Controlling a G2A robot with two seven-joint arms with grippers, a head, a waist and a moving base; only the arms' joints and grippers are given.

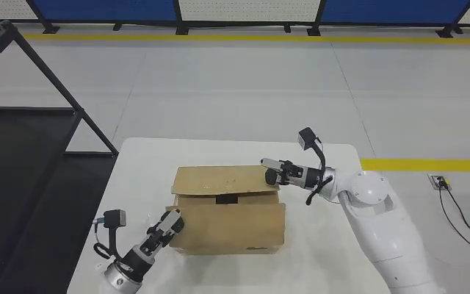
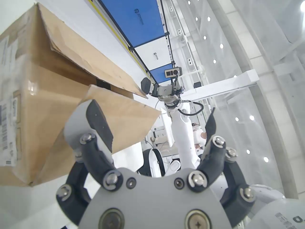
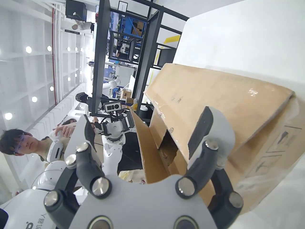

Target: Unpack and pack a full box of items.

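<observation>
There is one white table, one brown cardboard box and two grippers. The box sits on the table, between the two sets of fingers. The left gripper is at one corner of the box. Its fingers are wide apart and hold nothing, and a loose box flap pokes in between them. The right gripper is at the far corner. Its fingers are spread too, with a raised flap edge between them. The inside of the box is dark and hard to see. One black metal frame stands beside the table, well away from the fingers.

Illegible labels on box
</observation>
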